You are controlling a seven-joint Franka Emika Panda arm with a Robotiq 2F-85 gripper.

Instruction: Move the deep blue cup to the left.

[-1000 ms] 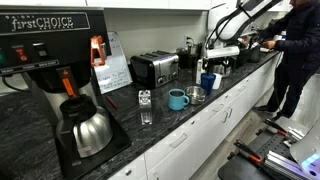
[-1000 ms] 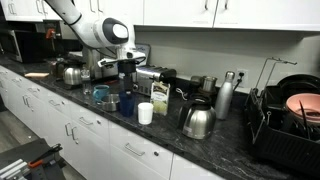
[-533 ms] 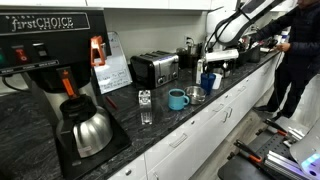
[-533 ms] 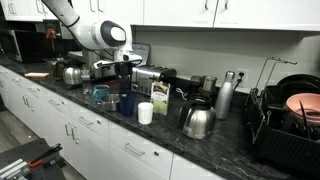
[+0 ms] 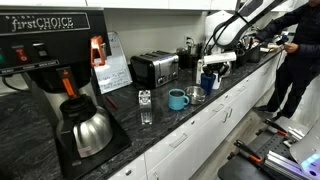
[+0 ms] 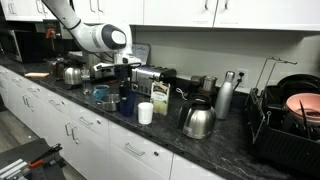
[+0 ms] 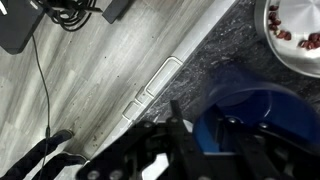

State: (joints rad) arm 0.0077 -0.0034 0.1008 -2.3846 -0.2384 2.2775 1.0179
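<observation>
The deep blue cup (image 5: 207, 82) (image 6: 126, 102) stands upright on the dark counter, directly under my gripper (image 5: 210, 68) (image 6: 124, 88). In the wrist view the cup (image 7: 262, 118) fills the lower right. My gripper (image 7: 205, 125) straddles its near wall, with one finger outside the rim and the other down inside the cup. The jaws stand narrow around the wall, but dark linkage hides whether the pads touch it.
A teal mug (image 5: 177, 98) with a handle sits close beside the cup, and a white cup (image 6: 145, 113) on its other side. A toaster (image 5: 153, 67), a glass (image 5: 146, 107), a steel kettle (image 6: 197, 121) and a coffee maker (image 5: 50, 60) crowd the counter. A person (image 5: 300, 50) stands nearby.
The jaws have drawn in from wide open to a narrow gap around the cup's wall. The arm has sunk slightly; the cup has not moved.
</observation>
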